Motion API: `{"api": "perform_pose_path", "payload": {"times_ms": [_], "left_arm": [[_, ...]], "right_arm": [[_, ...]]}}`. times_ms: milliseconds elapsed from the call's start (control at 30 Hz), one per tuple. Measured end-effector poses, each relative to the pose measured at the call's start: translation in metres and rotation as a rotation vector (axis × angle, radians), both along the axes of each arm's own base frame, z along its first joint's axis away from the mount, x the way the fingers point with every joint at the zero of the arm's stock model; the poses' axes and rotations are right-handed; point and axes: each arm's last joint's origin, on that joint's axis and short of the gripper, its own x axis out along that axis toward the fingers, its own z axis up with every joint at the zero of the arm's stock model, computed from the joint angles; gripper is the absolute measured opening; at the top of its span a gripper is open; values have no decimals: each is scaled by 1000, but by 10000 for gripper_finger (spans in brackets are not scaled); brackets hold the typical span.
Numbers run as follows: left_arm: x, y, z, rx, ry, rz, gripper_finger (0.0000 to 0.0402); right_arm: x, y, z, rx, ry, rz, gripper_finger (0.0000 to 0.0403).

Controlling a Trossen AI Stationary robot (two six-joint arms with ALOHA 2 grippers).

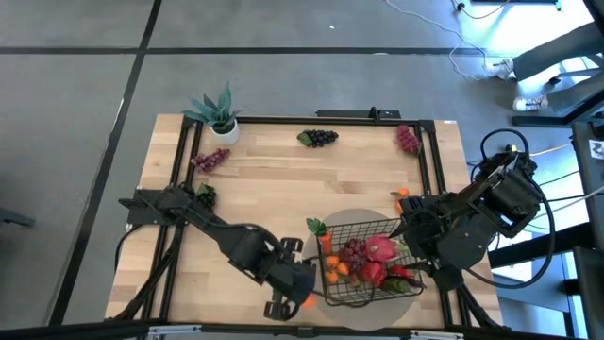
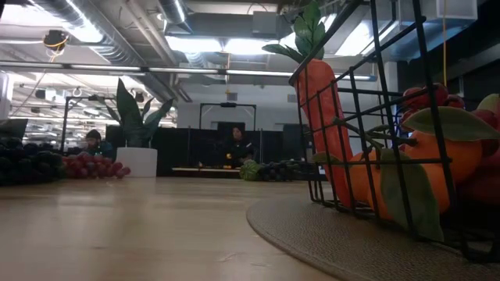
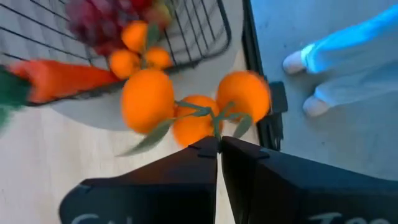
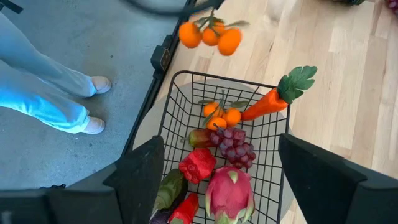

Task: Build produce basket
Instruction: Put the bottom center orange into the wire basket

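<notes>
The black wire basket (image 1: pixel 363 260) stands on a round grey mat and holds a carrot (image 4: pixel 273 99) leaning in a corner, small oranges, red grapes, a pink dragon fruit (image 4: pixel 229 193) and peppers. My left gripper (image 1: pixel 297 298) is by the basket's near left corner, shut on a cluster of three oranges (image 3: pixel 193 106), which also shows in the right wrist view (image 4: pixel 211 34). My right gripper (image 4: pixel 221 149) hangs open over the basket's right part, touching nothing. The low view shows the basket (image 2: pixel 391 101) close up and neither gripper. My left gripper pinches the orange cluster by its green stem (image 3: pixel 214 132), where the leaves meet, between the two fingertips. The arm comes from the table's left. The three oranges sit just beyond the fingertips and appear lifted clear of the table, beside the mat's edge.
Dark grapes (image 1: pixel 319 138), red grapes (image 1: pixel 408 140) and purple grapes (image 1: pixel 209 159) lie along the far part of the table, with a potted plant (image 1: pixel 219 113) in the far left corner. A person in pale trousers and white shoes (image 4: pixel 56 99) stands by the near edge.
</notes>
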Motion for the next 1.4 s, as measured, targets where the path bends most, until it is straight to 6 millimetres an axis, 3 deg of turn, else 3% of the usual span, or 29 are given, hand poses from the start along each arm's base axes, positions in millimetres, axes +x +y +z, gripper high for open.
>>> {"api": "perform_pose_path", "payload": {"times_ms": [233, 467, 800, 1200, 1400], "left_arm": [[6, 12, 17, -18, -113, -18, 0], [34, 30, 22, -27, -274, -29, 0], [55, 59, -20, -7, -169, -16, 0], [66, 61, -69, -5, -130, -11, 0], [69, 62, -74, -5, -152, -2, 0]], "right_arm": [[0, 0, 0, 0, -1, -1, 299], [1, -1, 0, -23, -22, -22, 299], [1, -1, 0, -31, -29, -30, 299], [1, -1, 0, -33, -30, -27, 299], [1, -1, 0, -33, -30, -27, 299]]}}
